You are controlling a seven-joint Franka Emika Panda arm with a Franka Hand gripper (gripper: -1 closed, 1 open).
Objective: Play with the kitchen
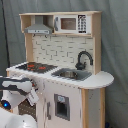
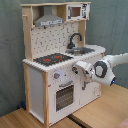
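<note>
The kitchen (image 1: 65, 50) (image 2: 35, 75) is a white and light-wood toy unit that shows in both exterior views. On its counter lie a black-red hob (image 1: 35, 66) (image 2: 52, 59) and a sink (image 1: 70, 75) (image 2: 84, 50) with a black faucet (image 1: 83, 59) (image 2: 75, 40). A hood (image 1: 39, 29) and a small microwave (image 1: 70, 23) (image 2: 77, 11) sit up top. My gripper (image 1: 34, 96) (image 2: 76, 69) hangs close in front of the front panel, just to the second exterior view's right of a knob (image 2: 56, 76) and above the windowed oven door (image 2: 64, 95).
The kitchen stands on a wooden surface (image 2: 100, 112) against a grey backdrop (image 2: 10, 50). My white arm (image 2: 107, 70) reaches in from the second exterior view's right. A cabinet door with a dark inset (image 1: 61, 106) fills the front below the sink.
</note>
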